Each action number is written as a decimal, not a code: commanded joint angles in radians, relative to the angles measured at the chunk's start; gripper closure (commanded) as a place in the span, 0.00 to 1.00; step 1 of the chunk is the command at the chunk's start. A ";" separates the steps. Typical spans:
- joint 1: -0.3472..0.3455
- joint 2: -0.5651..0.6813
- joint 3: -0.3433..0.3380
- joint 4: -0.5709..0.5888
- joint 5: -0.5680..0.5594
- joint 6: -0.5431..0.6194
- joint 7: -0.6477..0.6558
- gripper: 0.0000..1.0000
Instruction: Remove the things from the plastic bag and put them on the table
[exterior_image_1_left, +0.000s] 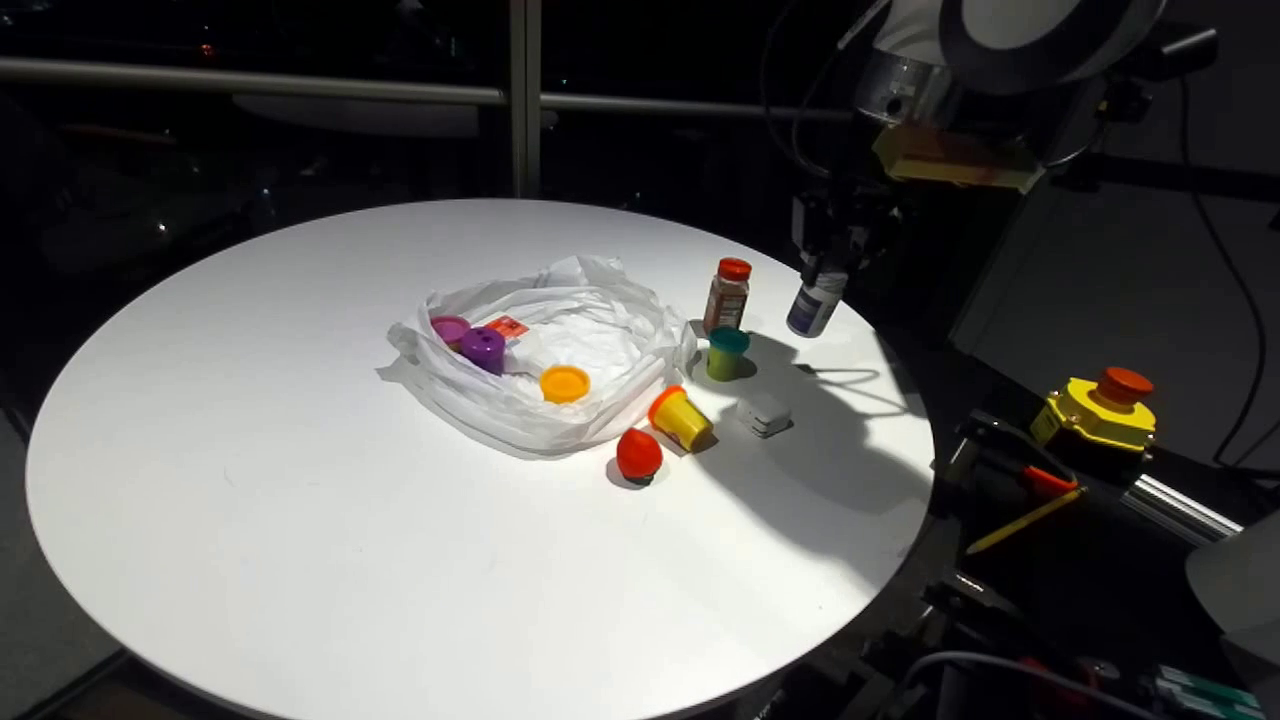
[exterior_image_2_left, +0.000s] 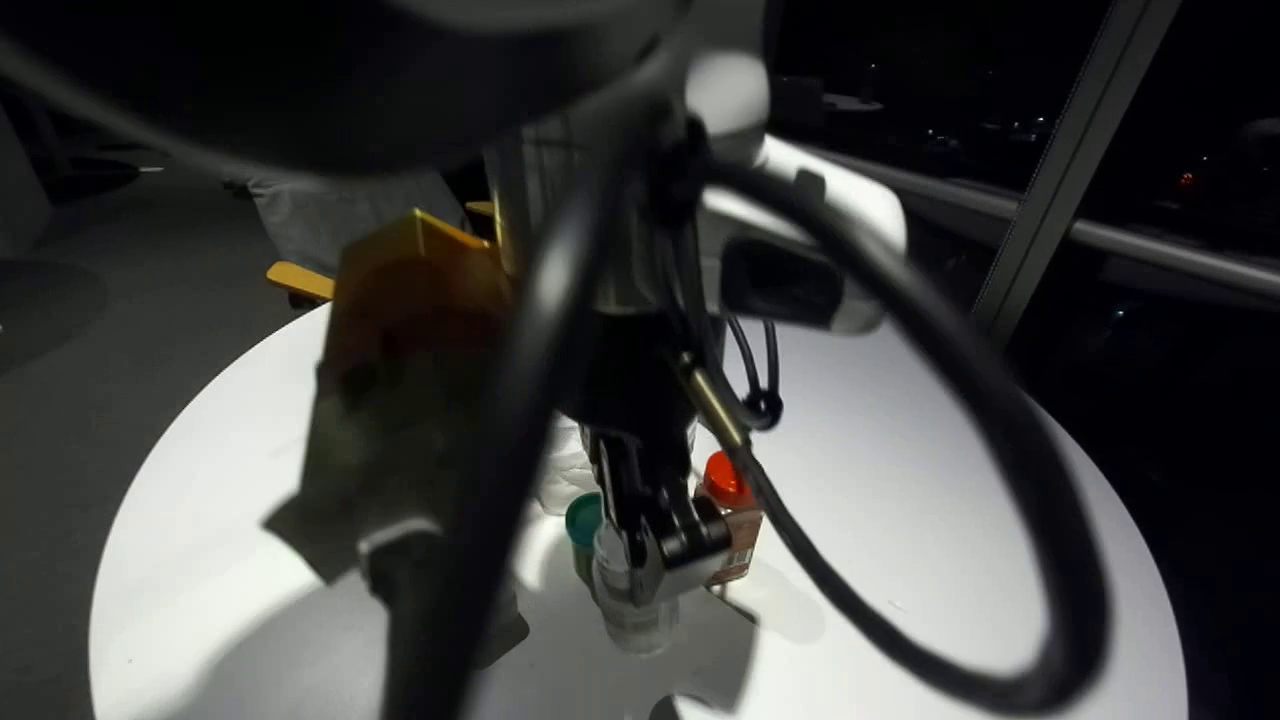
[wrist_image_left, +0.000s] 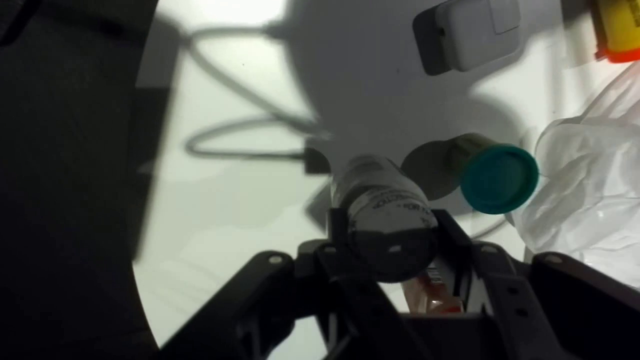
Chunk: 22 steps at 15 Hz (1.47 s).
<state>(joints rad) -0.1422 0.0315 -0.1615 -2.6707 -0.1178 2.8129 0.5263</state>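
My gripper (wrist_image_left: 390, 225) is shut on a small white bottle (wrist_image_left: 367, 172), tilted over the table (exterior_image_1_left: 330, 560) near its edge; its base is clear of the table top. The plastic bag (exterior_image_1_left: 620, 320) lies spread and open at mid-table. Inside it show a pink-lidded tub (exterior_image_1_left: 450, 330), a purple tub (exterior_image_1_left: 485, 350), a red-white packet (exterior_image_1_left: 508, 328) and an orange lid (exterior_image_1_left: 565, 384). Outside, beside the bag, stand a red-capped jar (exterior_image_1_left: 727, 295) and a teal-lidded tub (exterior_image_1_left: 727, 355). A yellow tub (exterior_image_1_left: 685, 420) lies on its side near a red toy (exterior_image_1_left: 638, 455) and a white block (exterior_image_1_left: 764, 414).
The jar and teal-lidded tub stand close to the held bottle. A yellow-red device (exterior_image_1_left: 1098, 412) sits off the table, past its edge. Loops of arm cable (exterior_image_2_left: 1040, 560) cross an exterior view and, with the arm, hide much of the tabletop there.
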 joint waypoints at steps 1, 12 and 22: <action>-0.010 0.193 -0.008 0.072 0.116 0.125 -0.083 0.80; 0.245 0.163 -0.262 0.117 -0.014 0.055 -0.010 0.00; 0.280 0.130 0.036 0.444 -0.167 -0.330 0.094 0.00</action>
<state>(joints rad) 0.1659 0.0510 -0.2369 -2.3606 -0.3738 2.5254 0.6514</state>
